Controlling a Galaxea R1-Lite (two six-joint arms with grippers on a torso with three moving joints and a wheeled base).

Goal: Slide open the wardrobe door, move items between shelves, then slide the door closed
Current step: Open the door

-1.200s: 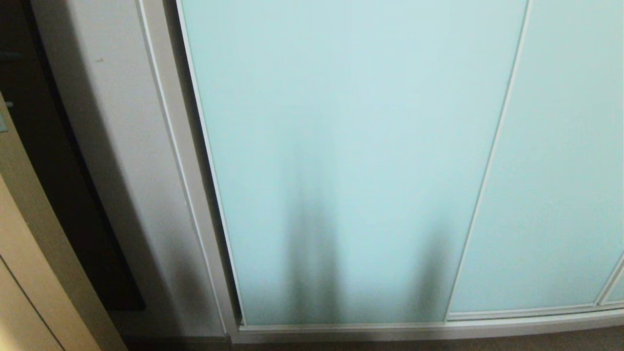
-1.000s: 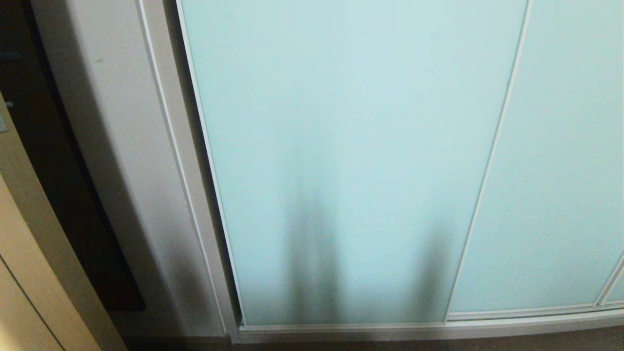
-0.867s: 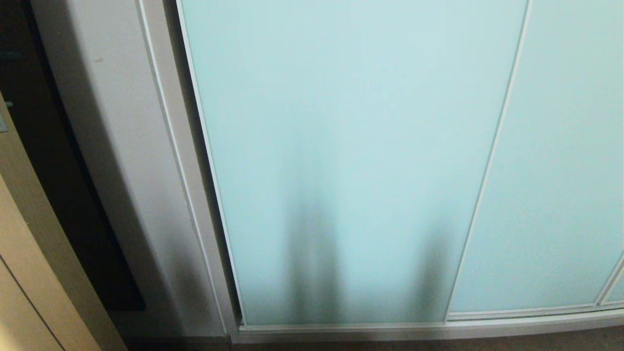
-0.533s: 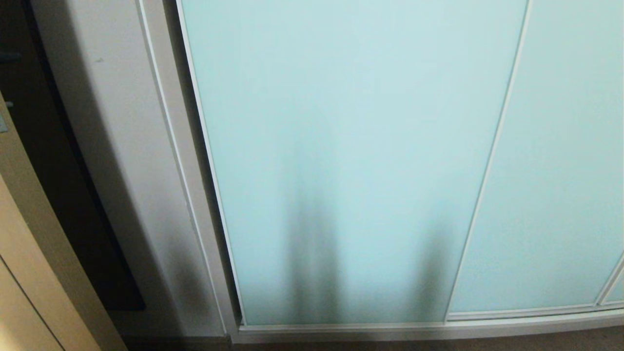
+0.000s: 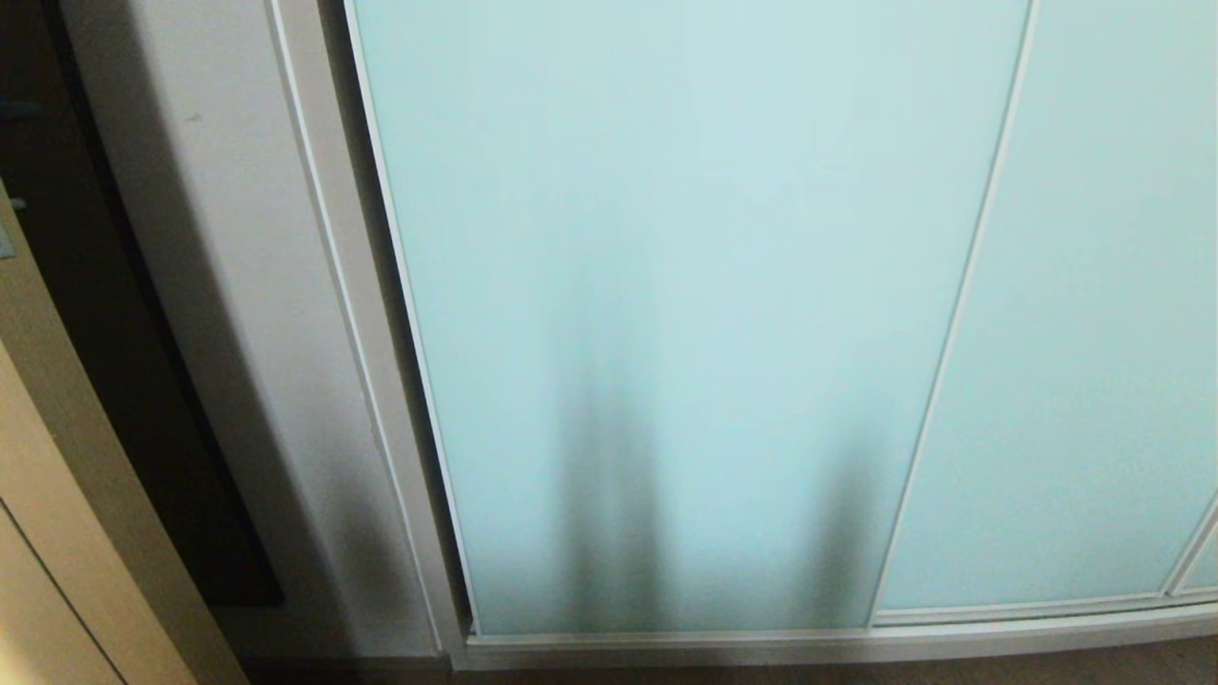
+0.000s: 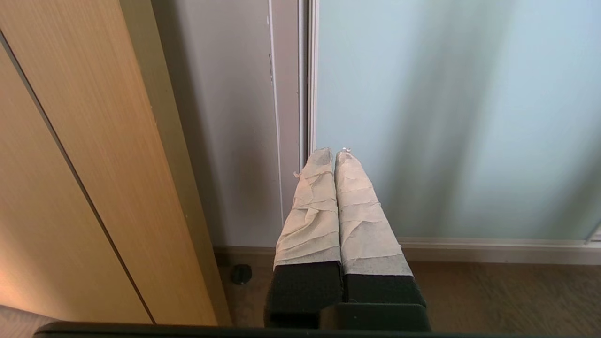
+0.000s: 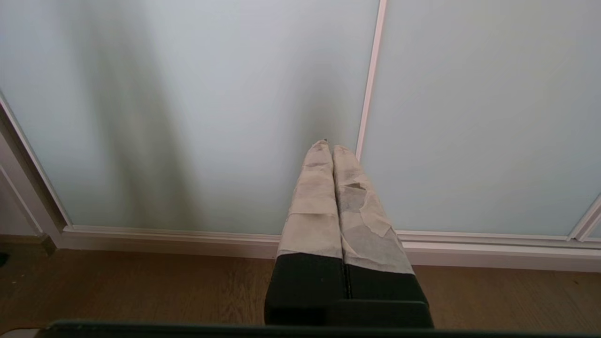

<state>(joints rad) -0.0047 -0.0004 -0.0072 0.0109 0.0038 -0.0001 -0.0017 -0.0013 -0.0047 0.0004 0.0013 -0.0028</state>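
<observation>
Sliding wardrobe door (image 5: 657, 314) fully closed, its left edge tight against the side wall panel (image 5: 219, 314), with cushion and shelves hidden behind the frosted glass. Left pincer (image 6: 334, 152) pressed narrow, holding nothing, low before the door's left edge and clear of the glass; right pincer (image 7: 331, 148) equally narrow and empty, low beside the door's right stile (image 7: 368, 94). Likely trouble from here: taped tips skidding on smooth glass for want of an edge to catch, or a skewed push binding the door in its floor track (image 5: 809, 647).
</observation>
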